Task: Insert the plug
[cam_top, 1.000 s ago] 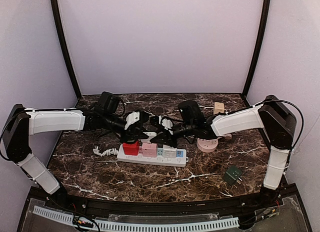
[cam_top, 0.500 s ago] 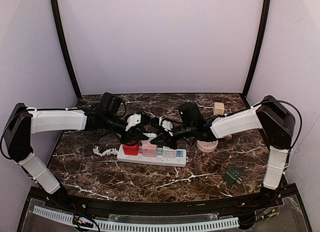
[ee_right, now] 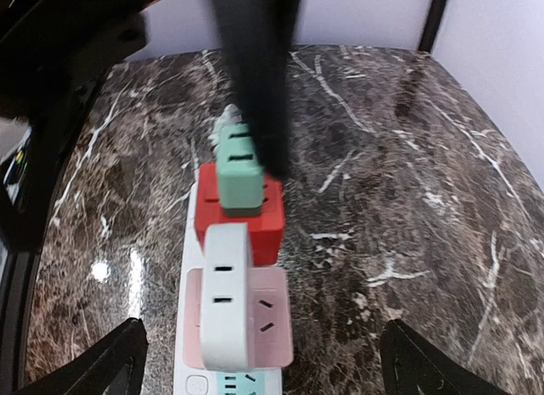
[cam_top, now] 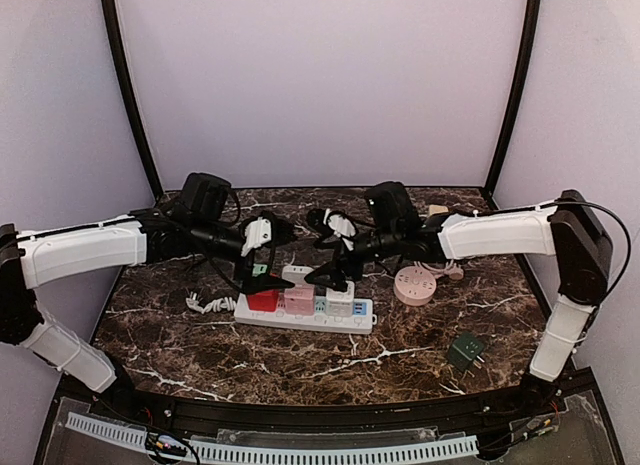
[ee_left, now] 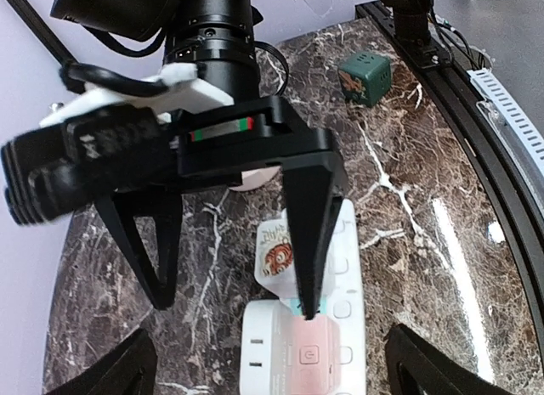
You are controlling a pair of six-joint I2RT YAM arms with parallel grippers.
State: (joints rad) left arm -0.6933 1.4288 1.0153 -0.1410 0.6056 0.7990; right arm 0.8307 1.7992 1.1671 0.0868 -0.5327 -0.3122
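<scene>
- Cannot see the prongs of green plug [ee_right: 240, 170]: buried in red adapter [ee_right: 242, 221] beneath it.
- Lost most of left gripper [ee_left: 270, 352] in the right wrist view. Caught only two blurred black fingers [ee_right: 255, 72], cut off by the top edge, one tip just beside green plug.
- Found the rear of the left arm clipped by the frame edge in the top view.
- Noted both sets of fingers spread wide, pinching nothing.
- Viewed right gripper [ee_left: 236, 303] head-on from the left wrist, one finger [ee_left: 308, 242] ending just over pink adapter [ee_left: 306, 357].
- Checked against one second ago. Then: both pairs pressed together, low over power strip [cam_top: 358, 317]. Now: opened, lifted and drawn back toward the rear wall, arms swung outward.
- Located green plug on top of red adapter, at the left end of the row on power strip, with pink adapter next along. Free of both grippers.
- Judged long axis probably vertical, prong end down. Too foreshortened for more.
</scene>
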